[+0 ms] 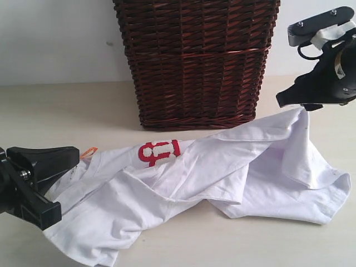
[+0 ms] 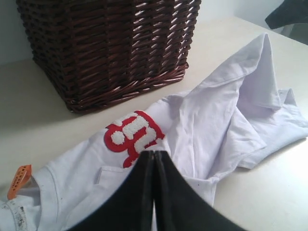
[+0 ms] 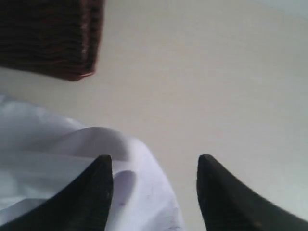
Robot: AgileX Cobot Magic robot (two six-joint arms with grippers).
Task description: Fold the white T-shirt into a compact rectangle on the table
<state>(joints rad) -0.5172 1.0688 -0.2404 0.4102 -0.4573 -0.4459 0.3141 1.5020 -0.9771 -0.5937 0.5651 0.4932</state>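
The white T-shirt (image 1: 222,167) lies crumpled across the table (image 1: 55,111), with its red chest patch (image 1: 159,152) facing up left of the middle. At the shirt's right end a fold stands up in a peak. My right gripper (image 1: 295,103) hangs open just above that peak. In the right wrist view the cloth (image 3: 57,159) lies by one finger, and nothing is pinched by that gripper (image 3: 154,163). My left gripper (image 1: 77,156) is at the shirt's collar end. Its fingers are shut, and the left gripper (image 2: 155,153) points over the shirt (image 2: 211,115) toward the patch (image 2: 134,134). No cloth shows between its tips.
A tall dark brown wicker basket (image 1: 194,61) stands just behind the shirt at the table's back, also seen from the left wrist as the basket (image 2: 110,43). A small orange tag (image 1: 89,151) sticks out at the collar. Bare table (image 1: 250,245) runs along the front.
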